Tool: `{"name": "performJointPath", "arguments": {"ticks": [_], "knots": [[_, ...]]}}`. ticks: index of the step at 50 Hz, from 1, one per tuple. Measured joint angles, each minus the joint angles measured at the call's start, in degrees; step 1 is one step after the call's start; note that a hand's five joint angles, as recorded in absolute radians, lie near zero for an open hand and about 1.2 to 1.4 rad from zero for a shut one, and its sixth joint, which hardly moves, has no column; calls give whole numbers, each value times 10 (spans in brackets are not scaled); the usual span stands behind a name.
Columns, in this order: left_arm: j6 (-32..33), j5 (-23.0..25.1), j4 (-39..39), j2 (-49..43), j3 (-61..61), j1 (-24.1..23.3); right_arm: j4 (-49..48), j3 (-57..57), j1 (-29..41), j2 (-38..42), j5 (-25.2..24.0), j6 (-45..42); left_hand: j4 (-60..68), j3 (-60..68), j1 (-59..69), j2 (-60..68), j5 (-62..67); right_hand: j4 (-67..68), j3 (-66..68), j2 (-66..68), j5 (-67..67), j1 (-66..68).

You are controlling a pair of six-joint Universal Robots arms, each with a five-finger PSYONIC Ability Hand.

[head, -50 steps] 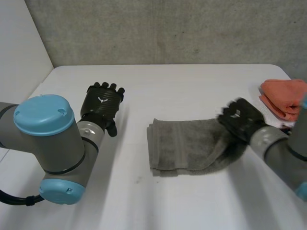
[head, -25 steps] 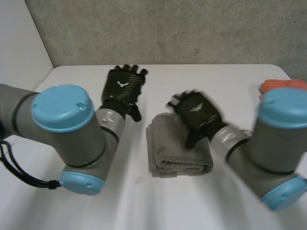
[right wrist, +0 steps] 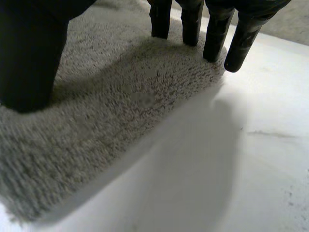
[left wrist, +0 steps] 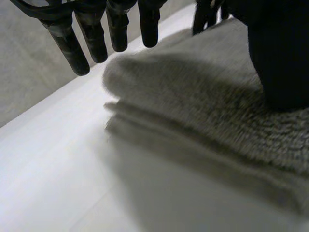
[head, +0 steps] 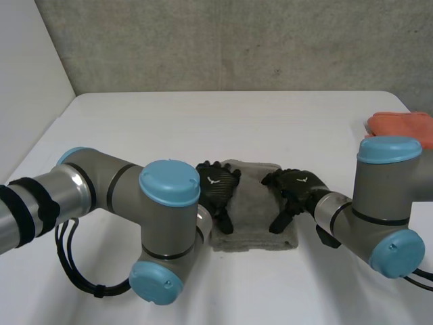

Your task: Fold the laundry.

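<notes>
A grey towel (head: pixel 254 196) lies folded into a small thick rectangle in the middle of the white table (head: pixel 203 122). My left hand (head: pixel 218 189) rests flat on its left side, fingers straight and open. My right hand (head: pixel 295 189) rests on its right side, also open. In the left wrist view the towel (left wrist: pixel 203 111) shows stacked layers at its edge, with my fingers (left wrist: pixel 72 46) straight above that edge and the thumb down on the pile. In the right wrist view the towel (right wrist: pixel 111 106) lies under my palm, with the fingertips (right wrist: pixel 215 46) at its edge.
A folded orange cloth (head: pixel 406 125) lies at the table's right edge, behind my right arm. Bare table stretches behind the towel and to the left of it. A grey wall stands along the table's far side.
The right hand carried the towel's right part over to the left, folding it in half, and let go. Both hands then came down onto the folded towel, the left arm swinging in from the left.
</notes>
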Motion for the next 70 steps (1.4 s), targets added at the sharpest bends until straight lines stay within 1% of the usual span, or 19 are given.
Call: {"name": "performJointPath", "arguments": {"ticks": [5, 9, 15, 21, 25, 27, 32, 36, 42, 48, 55, 57, 63, 64, 70], "knots": [[16, -6, -9, 2, -5, 7, 6, -6, 0, 2, 4, -58, 0, 0, 0, 0, 0, 0, 0, 0, 0, -8], [21, 11, -13, 12, -8, 9, 5, -2, 0, -18, 11, -95, 0, 0, 0, 0, 0, 0, 0, 0, 0, -9], [16, 48, -19, 70, -16, 13, -21, 37, 5, -94, 28, -114, 0, 0, 0, 0, 0, 0, 0, 0, -2, -9], [6, 80, -34, 156, -28, 33, -78, 116, 23, -176, 37, -111, 0, 0, 0, 0, -1, 0, 0, 0, -2, -9], [3, 114, -65, 199, -32, 51, -116, 174, 38, -205, 38, -110, 0, 0, 0, 0, -1, 0, 0, 0, -2, -9], [2, 144, -96, 219, -31, 62, -139, 210, 47, -210, 38, -109, 0, 0, 0, 0, -1, 0, 0, 0, -2, -9], [1, 192, -156, 235, -27, 79, -179, 259, 65, -198, 38, -109, 0, 0, 0, 0, -1, 0, 0, 0, -2, -9], [0, 208, -176, 235, -27, 82, -209, 276, 77, -169, 39, -110, 0, 0, 0, 0, -1, 0, 0, 0, -2, -9], [-2, 210, -179, 233, -27, 81, -252, 274, 85, -134, 43, -115, 0, 0, 0, 0, -1, 0, 0, 0, -2, -9], [-3, 208, -176, 232, -30, 79, -293, 259, 86, -102, 44, -123, 0, 0, 0, 0, -1, 18, 35, 32, 22, 19], [-4, 207, -175, 232, -32, 78, -303, 241, 86, -75, 44, -131, 0, 0, 0, 0, -1, 61, 75, 69, 53, 56], [-4, 207, -175, 232, -33, 78, -304, 234, 86, -67, 45, -136, 0, 0, 0, 0, -1, 93, 108, 94, 81, 90], [-5, 207, -175, 232, -33, 78, -308, 223, 86, -58, 45, -149, 0, 0, 0, 0, -1, 102, 120, 107, 85, 98], [-7, 207, -175, 232, -33, 78, -310, 221, 86, -56, 45, -150, 0, 0, 0, 0, -1, 134, 148, 142, 91, 122], [-22, 208, -174, 232, -33, 78, -320, 206, 87, -46, 46, -155, 0, 0, 0, 0, -1, 158, 171, 168, 109, 142]]}}
